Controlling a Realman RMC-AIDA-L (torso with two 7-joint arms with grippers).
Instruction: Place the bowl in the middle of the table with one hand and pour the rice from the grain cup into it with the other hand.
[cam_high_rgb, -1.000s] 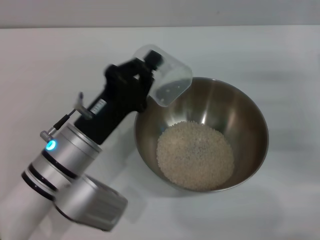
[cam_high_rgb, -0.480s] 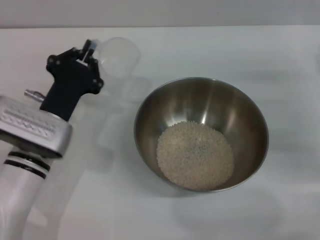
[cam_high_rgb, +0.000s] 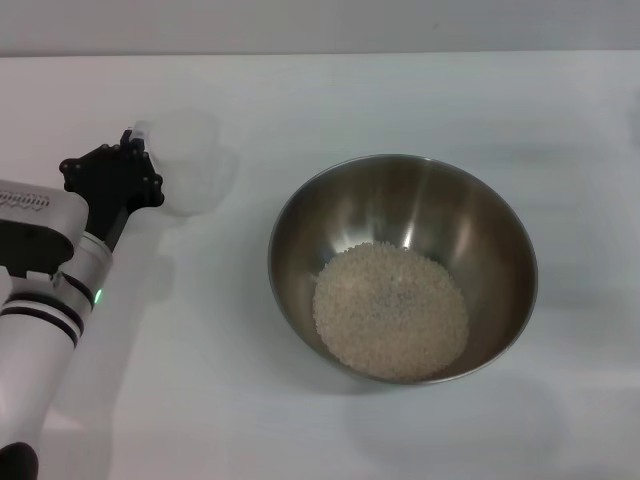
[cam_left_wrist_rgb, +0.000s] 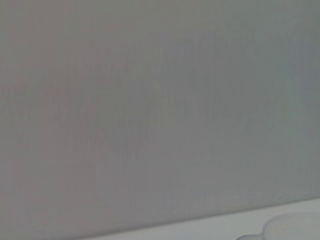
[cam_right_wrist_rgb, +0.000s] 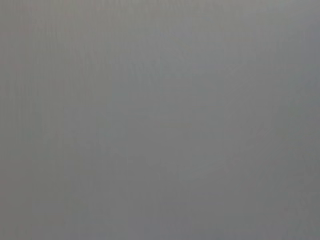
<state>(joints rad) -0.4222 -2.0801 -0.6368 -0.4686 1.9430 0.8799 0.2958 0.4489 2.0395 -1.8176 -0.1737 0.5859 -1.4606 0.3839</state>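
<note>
The steel bowl (cam_high_rgb: 402, 266) stands on the white table (cam_high_rgb: 420, 100), a little right of the middle. A pale heap of rice (cam_high_rgb: 391, 310) lies in its bottom. Well to the bowl's left, the clear grain cup (cam_high_rgb: 190, 162) is upright, low over or on the table, and looks empty. My left gripper (cam_high_rgb: 132, 150) is at the cup's left side, shut on its handle, and the arm runs down to the lower left corner. The right gripper does not show in any view.
The table's far edge (cam_high_rgb: 320, 53) meets a grey wall. The left wrist view shows mostly that grey wall above a strip of white table (cam_left_wrist_rgb: 210, 227). The right wrist view shows only flat grey.
My left gripper has swung the cup away from the bowl's rim to the left, turned it from tipped back to upright, and lowered it toward the table. The bowl and rice have not moved.
</note>
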